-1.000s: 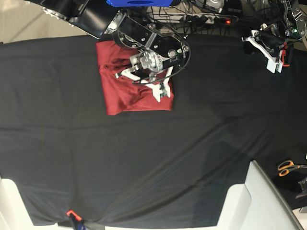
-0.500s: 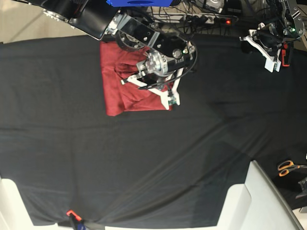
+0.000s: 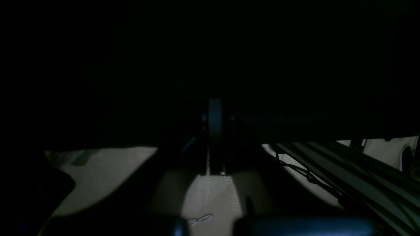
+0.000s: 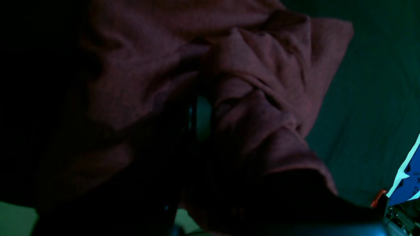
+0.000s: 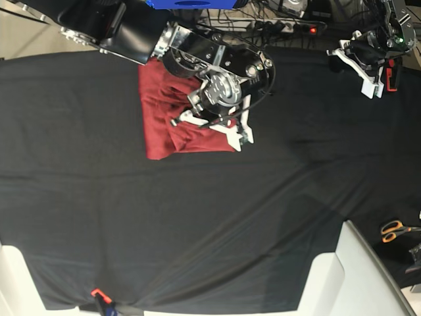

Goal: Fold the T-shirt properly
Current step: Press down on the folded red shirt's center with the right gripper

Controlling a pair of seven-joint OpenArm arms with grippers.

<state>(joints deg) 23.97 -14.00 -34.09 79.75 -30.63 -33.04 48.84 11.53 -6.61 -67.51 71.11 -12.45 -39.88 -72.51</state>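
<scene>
- I am looking down at a table draped in a wide black cloth (image 5: 197, 224) that covers nearly the whole overhead view.
- The brick-red, thin knit T-shirt (image 5: 161, 122) lies folded into a rough, creased rectangle on the cloth, near the far edge and left of centre in this view.
- My right arm reaches in from the top left of the overhead view, and its white-fingered right gripper (image 5: 227, 128) sits over the shirt's right-hand edge.
- Its jaws are drawn together; I cannot tell from any view whether they pinch fabric or only rest against it.
- From the right wrist camera, the dim picture shows the bunched red T-shirt (image 4: 262, 85) with heavy wrinkles filling most of the frame, and the black cloth (image 4: 370, 108) to its right.
- My left arm is parked at the top right corner of the overhead view, well apart from the shirt, and its white left gripper (image 5: 363, 69) hangs over the cloth's far edge.
- The left wrist camera is almost entirely dark; its jaws read as closed, with nothing seen between them.
- A pair of orange-handled scissors (image 5: 395, 230) lies at the right edge of the overhead view, just beyond a white panel (image 5: 365, 276) at the lower right.
</scene>
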